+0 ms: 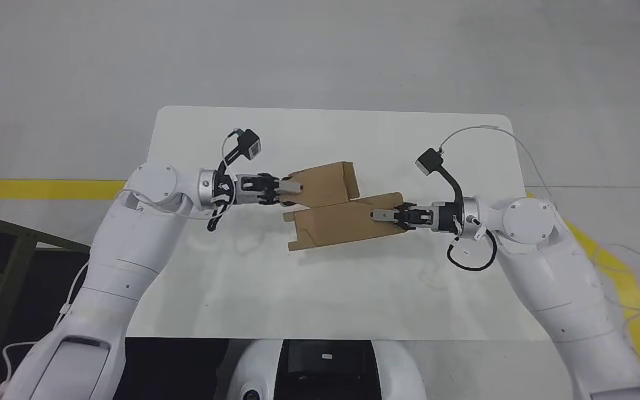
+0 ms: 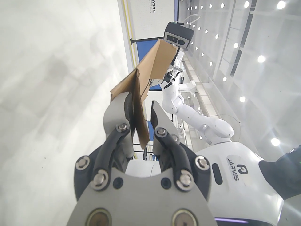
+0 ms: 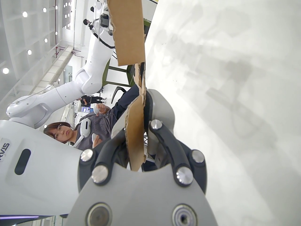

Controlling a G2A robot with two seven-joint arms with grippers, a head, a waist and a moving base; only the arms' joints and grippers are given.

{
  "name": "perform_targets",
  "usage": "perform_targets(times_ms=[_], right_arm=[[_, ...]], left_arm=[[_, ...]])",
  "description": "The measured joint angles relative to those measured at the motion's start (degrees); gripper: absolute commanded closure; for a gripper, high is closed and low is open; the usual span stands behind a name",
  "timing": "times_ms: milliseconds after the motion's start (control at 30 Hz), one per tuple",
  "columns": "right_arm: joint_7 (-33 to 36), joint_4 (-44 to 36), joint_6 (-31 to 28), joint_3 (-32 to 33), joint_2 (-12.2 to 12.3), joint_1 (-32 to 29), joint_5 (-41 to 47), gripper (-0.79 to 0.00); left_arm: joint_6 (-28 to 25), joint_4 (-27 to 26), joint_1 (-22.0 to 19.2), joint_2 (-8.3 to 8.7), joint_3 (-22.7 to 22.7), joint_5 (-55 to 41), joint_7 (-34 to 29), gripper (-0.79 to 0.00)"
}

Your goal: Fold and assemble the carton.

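A flat brown carton [image 1: 325, 205] is held above the middle of the white table [image 1: 250, 270], partly unfolded into two panels. My left gripper [image 1: 290, 187] is at the carton's left end. In the left wrist view a flap of the carton [image 2: 160, 59] runs between the fingers of the left gripper [image 2: 140, 102]. It touches one finger [image 2: 128, 109], and a gap shows before the other, so the gripper is open. My right gripper [image 1: 385, 214] is at the carton's right end. In the right wrist view the right gripper [image 3: 137, 109] is shut on the carton's [image 3: 127, 24] edge.
The table's bare top surrounds the carton on all sides. A yellow floor line [image 1: 60, 188] runs past the table's left edge. A thin cable [image 1: 480, 130] loops over the table's far right corner.
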Motion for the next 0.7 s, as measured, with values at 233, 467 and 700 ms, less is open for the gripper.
perform_targets(times_ms=[233, 467, 700], right_arm=[[-0.12, 0.02, 0.03, 0.01, 0.01, 0.00, -0.03, 0.000], [-2.22, 0.96, 2.18, -0.08, -0.06, 0.14, -0.85, -0.785], [-10.22, 1.79, 3.35, 3.56, 0.29, -0.09, -2.53, -0.785]], left_arm=[[0.18, 0.21, -0.10, 0.01, 0.22, 0.07, -0.06, 0.000], [-0.02, 0.05, -0.07, 0.04, -0.05, -0.86, -0.01, 0.000], [-1.24, -1.28, 0.44, 0.28, -1.10, -2.14, -0.52, 0.000]])
